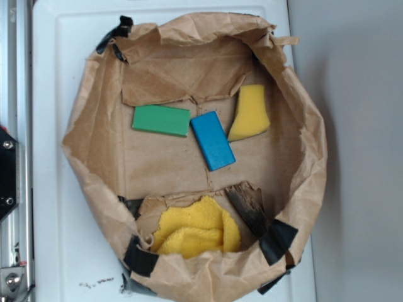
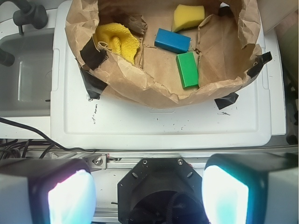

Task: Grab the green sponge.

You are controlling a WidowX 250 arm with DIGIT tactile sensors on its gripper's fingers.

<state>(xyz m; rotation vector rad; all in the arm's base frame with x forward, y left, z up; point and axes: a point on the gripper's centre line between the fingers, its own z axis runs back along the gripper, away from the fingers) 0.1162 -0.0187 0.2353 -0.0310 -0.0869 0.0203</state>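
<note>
- Green sponge (image 1: 161,120): a flat green block lying on the floor of the paper bag, in the half toward the top of the exterior view; in my wrist view (image 2: 188,69) it sits nearest the bag's front wall.
- Blue block (image 1: 212,139): just beside the green sponge, set at an angle, its near corner touching or almost touching the sponge's end.
- Yellow sponge (image 1: 249,112): on the far side of the blue block from the green one, curved along one edge and close to the bag's wall.
- Yellow cloth (image 1: 196,231): bunched at the opposite end of the bag, well apart from the green sponge, with a dark charred-looking scrap (image 1: 247,207) beside it.
- Paper bag (image 1: 94,126): brown, walls rolled down, fixed with black tape (image 1: 140,258) to a white surface (image 1: 47,189).
- My gripper (image 2: 148,193): spread wide, both fingers low in the wrist view, outside the bag, holding nothing, well short of the green sponge.
</note>
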